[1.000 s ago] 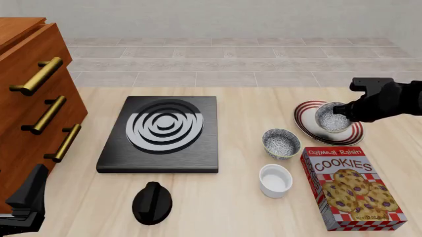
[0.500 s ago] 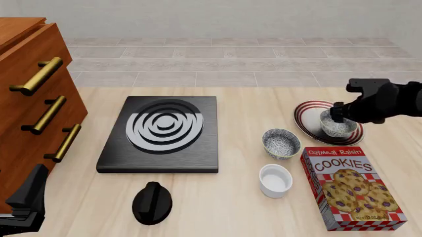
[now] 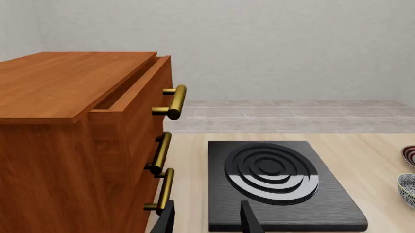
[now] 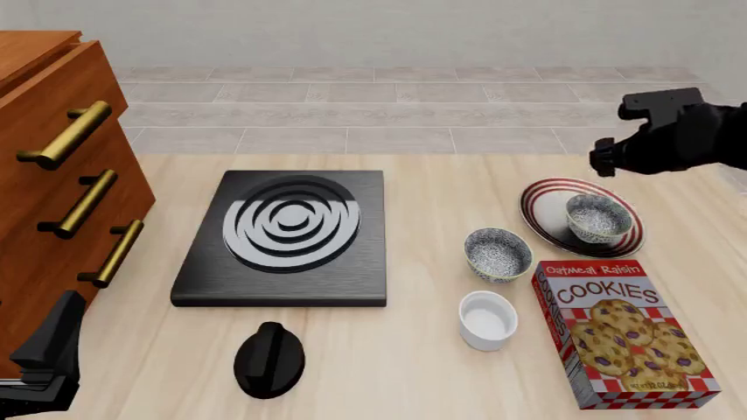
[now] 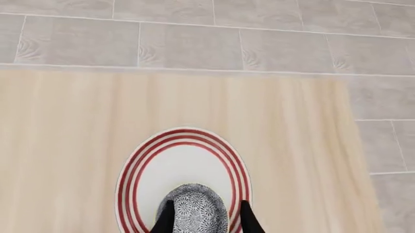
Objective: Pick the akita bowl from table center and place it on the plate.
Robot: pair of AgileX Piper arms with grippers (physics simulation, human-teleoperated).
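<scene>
The akita bowl (image 4: 597, 217) is seated upright on the plate (image 4: 547, 207), on the plate's near-right part, below the raised right gripper (image 4: 604, 158) and apart from it. In the right wrist view the bowl (image 5: 191, 213) is framed between 2 spread fingertips (image 5: 165, 221), neither touching it; nothing is held. The pale wooden table (image 4: 443, 367) is bounded beyond its far edge by a grey tiled floor (image 4: 408, 109). The left gripper (image 3: 206, 221) is held parted and empty near the stove plate (image 3: 275, 182) and wooden drawer unit (image 3: 71, 145).
</scene>
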